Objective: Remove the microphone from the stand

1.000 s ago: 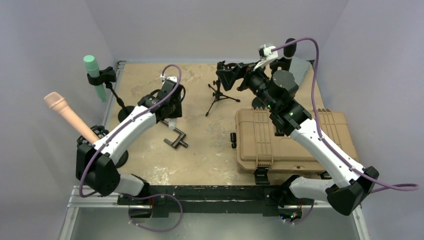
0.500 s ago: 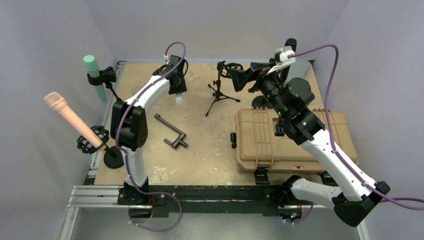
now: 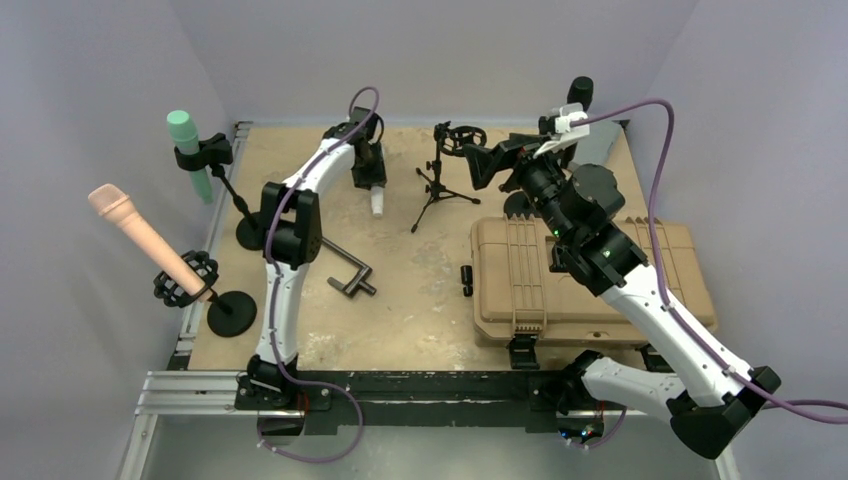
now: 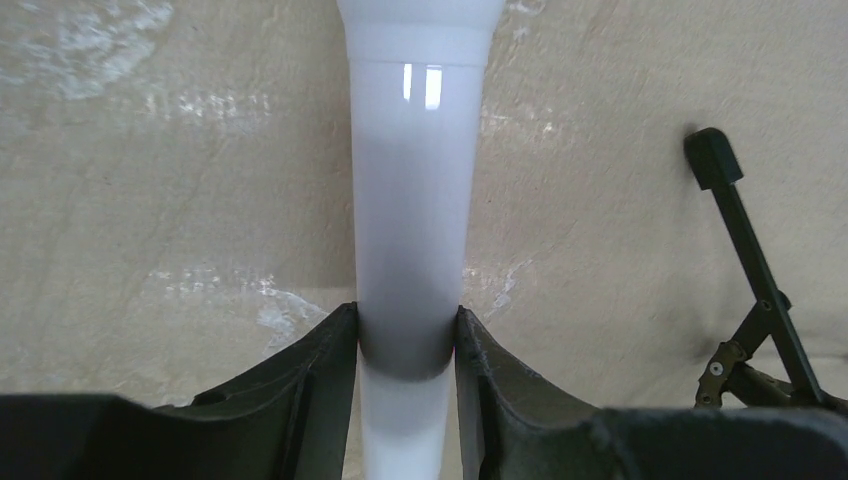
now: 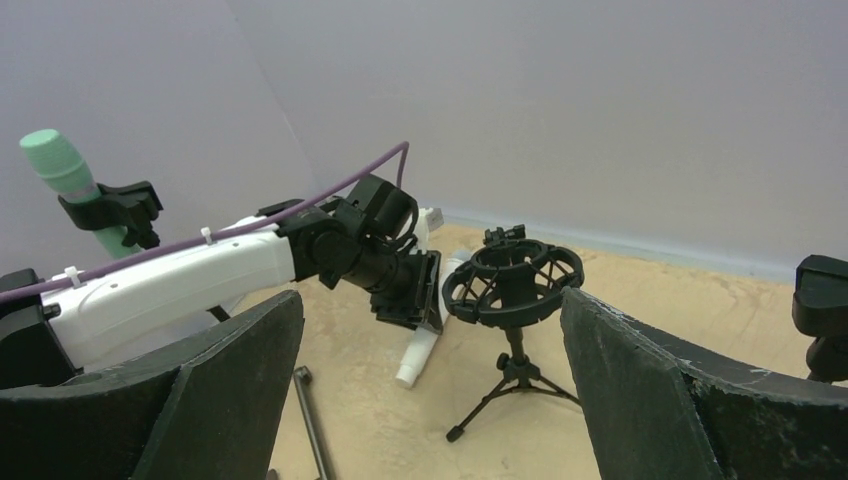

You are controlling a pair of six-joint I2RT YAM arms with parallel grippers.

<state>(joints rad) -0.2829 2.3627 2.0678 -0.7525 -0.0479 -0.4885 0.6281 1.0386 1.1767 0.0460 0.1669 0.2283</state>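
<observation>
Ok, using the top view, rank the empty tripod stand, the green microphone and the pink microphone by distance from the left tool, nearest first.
1. Empty tripod stand: just right of the left tool.
2. Green microphone: far left, back corner.
3. Pink microphone: farthest, over the table's left edge.

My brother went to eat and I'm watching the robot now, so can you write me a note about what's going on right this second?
The left gripper is shut on the white microphone, holding it flat, down at the table top, beside the small tripod stand.
The right gripper is open and holds nothing, close to the stand's ring holder.
Done: the ring holder is empty and the white microphone is out of it.
Left: probably just lay the microphone on the table and let go.
The green microphone and pink microphone sit in their own stands on the left.
</observation>
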